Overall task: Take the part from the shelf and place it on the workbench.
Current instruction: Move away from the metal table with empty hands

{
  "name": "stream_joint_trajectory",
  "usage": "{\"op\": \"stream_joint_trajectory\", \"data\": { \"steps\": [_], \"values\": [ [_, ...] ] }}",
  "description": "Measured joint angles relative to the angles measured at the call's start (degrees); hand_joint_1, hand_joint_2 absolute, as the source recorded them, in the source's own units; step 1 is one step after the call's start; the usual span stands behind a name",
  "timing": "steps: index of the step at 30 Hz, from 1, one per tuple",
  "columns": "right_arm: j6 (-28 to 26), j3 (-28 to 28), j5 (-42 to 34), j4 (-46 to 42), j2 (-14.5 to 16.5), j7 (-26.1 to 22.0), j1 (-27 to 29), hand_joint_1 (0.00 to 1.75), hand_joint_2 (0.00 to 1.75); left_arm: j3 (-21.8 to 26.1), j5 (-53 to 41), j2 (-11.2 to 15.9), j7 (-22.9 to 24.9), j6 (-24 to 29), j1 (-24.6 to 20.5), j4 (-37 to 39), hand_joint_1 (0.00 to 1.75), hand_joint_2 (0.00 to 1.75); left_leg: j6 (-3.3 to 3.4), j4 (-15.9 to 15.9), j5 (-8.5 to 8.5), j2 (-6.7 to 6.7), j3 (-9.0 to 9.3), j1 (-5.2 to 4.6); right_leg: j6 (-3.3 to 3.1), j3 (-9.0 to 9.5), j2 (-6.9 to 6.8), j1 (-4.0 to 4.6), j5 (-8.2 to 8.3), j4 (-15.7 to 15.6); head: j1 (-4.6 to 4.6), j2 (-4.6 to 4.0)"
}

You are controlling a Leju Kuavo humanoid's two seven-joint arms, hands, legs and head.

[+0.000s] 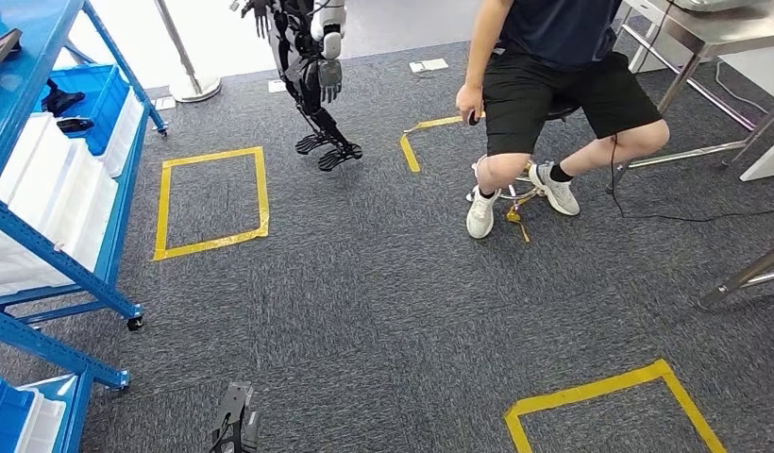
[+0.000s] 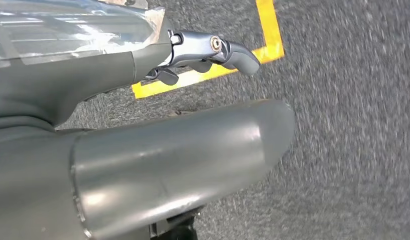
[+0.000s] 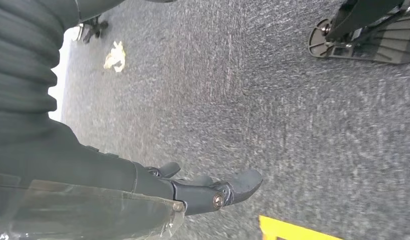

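From the head view you look down on grey carpet with the blue metal shelf (image 1: 58, 255) running along the left edge. White and blue plastic bins (image 1: 43, 193) sit on its levels, and small black parts lie in the blue bin. A square of yellow floor tape (image 1: 211, 201) lies just beside the shelf. A second black humanoid robot (image 1: 312, 71) stands farther off. A person in black shorts (image 1: 553, 90) sits on a stool near a steel-legged desk (image 1: 714, 38).

In the left wrist view your left hand (image 2: 208, 52) hangs over the carpet, fingers loosely curled and holding nothing.

In the right wrist view your right hand (image 3: 208, 190) hangs likewise, fingers loosely bent, nothing in them.
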Motion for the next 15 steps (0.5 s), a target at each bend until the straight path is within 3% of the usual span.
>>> {"op": "stream_joint_trajectory", "data": {
  "steps": [2,4,5,6,7,8,9,10,11,12,13,14,15],
  "values": [
    [0.00,0.00,0.01,0.00,0.02,0.00,-0.08,0.00,1.75,0.00,0.00,0.01,0.00,0.03,0.05,-0.01,0.00,0.00,0.16,-3.35,1.54,0.44,1.91,-0.01,0.00,0.07,-0.48,0.00,-0.06,0.00,-0.01,0.00],
    [-0.01,0.00,0.11,0.00,0.08,0.00,-0.14,0.00,1.75,0.01,-0.09,0.03,-0.02,0.26,-0.06,-0.26,0.00,0.00,0.66,-9.73,3.29,3.67,5.59,-0.52,0.33,0.28,-1.49,0.41,-0.38,0.07,-0.03,0.00],
    [-0.01,0.00,0.24,0.00,0.08,0.03,-0.22,0.00,1.75,0.02,-0.32,0.08,-0.02,0.37,-0.15,-0.47,0.00,0.00,1.27,-12.56,4.10,4.11,7.07,-0.73,0.83,0.40,-1.69,0.55,-0.83,0.31,0.05,0.00],
    [-0.01,0.01,0.37,0.01,0.14,0.05,-0.21,0.00,1.75,0.04,-0.65,0.14,-0.03,0.44,-0.34,-0.66,0.00,0.00,1.98,-14.41,4.60,3.92,7.93,-0.88,1.10,-0.39,-0.65,0.63,-2.21,2.47,0.19,0.00],
    [-0.01,0.01,0.33,0.04,0.15,0.09,-0.11,0.00,1.75,0.06,-1.08,0.18,-0.08,0.40,-0.43,-0.75,0.00,0.00,2.53,-14.68,4.97,1.57,7.83,-0.81,1.37,-2.52,0.82,0.52,-4.03,6.96,0.34,0.00],
    [-0.05,0.01,0.17,0.09,0.15,0.11,0.05,0.00,1.75,0.09,-1.52,0.23,-0.19,0.39,-0.51,-0.80,0.00,0.00,2.90,-14.88,5.34,-1.53,7.71,-0.66,2.20,-2.87,3.39,0.07,-3.94,7.11,0.50,0.00],
    [-0.11,0.01,-0.08,0.16,0.20,0.08,0.25,0.00,1.75,0.13,-1.80,0.26,-0.33,0.38,-0.58,-0.79,0.00,0.00,2.63,-14.80,5.59,-3.96,7.47,-0.64,2.27,-3.18,5.38,-0.13,-3.47,7.07,0.57,0.00],
    [-0.19,-0.01,-0.34,0.23,0.17,0.05,0.44,0.00,1.75,0.21,-2.11,0.33,-0.48,0.39,-0.51,-0.76,0.00,0.00,1.93,-12.80,4.45,-4.30,6.40,-0.68,2.07,-2.62,5.51,-0.29,-1.91,5.01,0.41,0.00],
    [-0.22,-0.02,-0.48,0.29,0.13,0.15,0.63,0.00,1.75,0.31,-2.33,0.40,-0.58,0.42,-0.41,-0.69,0.00,0.00,1.15,-8.29,2.50,-3.71,4.18,-0.59,1.69,-0.81,4.71,-0.35,0.16,0.62,0.25,0.00],
    [-0.16,-0.03,-0.49,0.34,0.04,0.36,0.74,0.00,1.75,0.48,-2.57,0.47,-0.78,0.46,-0.24,-0.58,0.00,0.00,0.62,-6.69,1.92,-1.87,3.54,-0.57,0.66,-0.71,2.39,-0.11,0.28,0.54,0.05,0.00],
    [-0.09,-0.04,-0.47,0.36,-0.08,0.62,0.88,0.00,1.75,0.65,-2.82,0.52,-0.95,0.50,-0.10,-0.47,0.00,0.00,0.45,-6.28,1.52,1.18,3.72,-0.52,0.15,-0.63,0.27,0.00,0.27,0.46,-0.15,0.00],
    [-0.06,-0.05,-0.43,0.37,-0.24,0.92,1.01,0.00,1.75,0.78,-2.96,0.51,-1.13,0.54,-0.02,-0.37,0.00,0.00,0.60,-7.98,2.29,2.63,4.87,-0.62,0.23,-0.55,-1.25,0.32,0.04,0.52,-0.15,0.00],
    [-0.10,-0.07,-0.40,0.38,-0.39,1.10,1.03,0.00,1.75,0.89,-3.08,0.50,-1.31,0.58,-0.03,-0.33,0.00,0.00,0.90,-12.22,3.87,3.74,7.15,-0.84,0.42,-0.44,-2.13,0.52,-0.18,0.54,-0.09,0.00]
  ]
}}
